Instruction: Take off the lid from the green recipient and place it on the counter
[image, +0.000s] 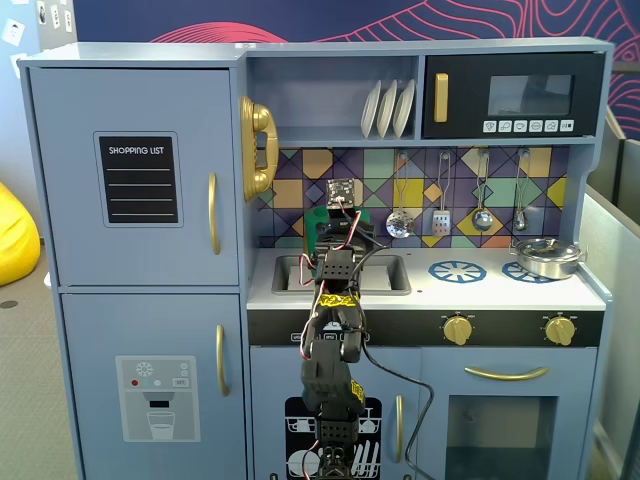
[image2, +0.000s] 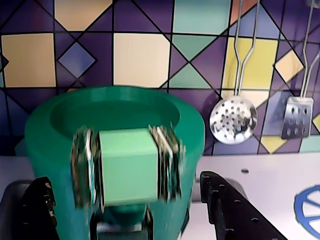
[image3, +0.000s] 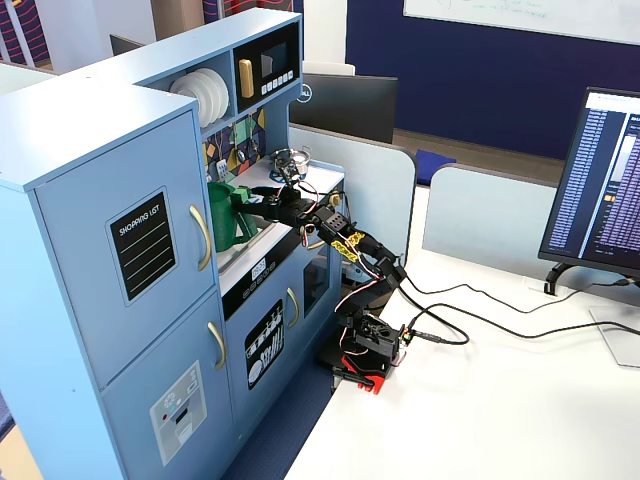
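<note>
The green recipient (image2: 55, 150) fills the middle of the wrist view, upright, with a light green block and blurred ribbed strips on its front. Its top shows a sunken round green surface (image2: 115, 110) that looks like the lid seated inside the rim; no tab shows. My gripper (image2: 124, 180) is open, with one black finger (image2: 37, 205) left of the container and the other finger (image2: 225, 205) right of it, both low and apart from its wall. In a fixed view the recipient (image3: 225, 215) stands at the sink end of the counter (image3: 262, 240), with the gripper (image3: 250, 200) against it.
A silver pot (image: 548, 257) sits on the right burner of the white counter (image: 500, 292). The grey sink (image: 290, 270) lies under my arm (image: 335, 300). Utensils (image2: 232, 120) hang on the tiled back wall, and a blue burner ring (image2: 310, 207) lies to the right.
</note>
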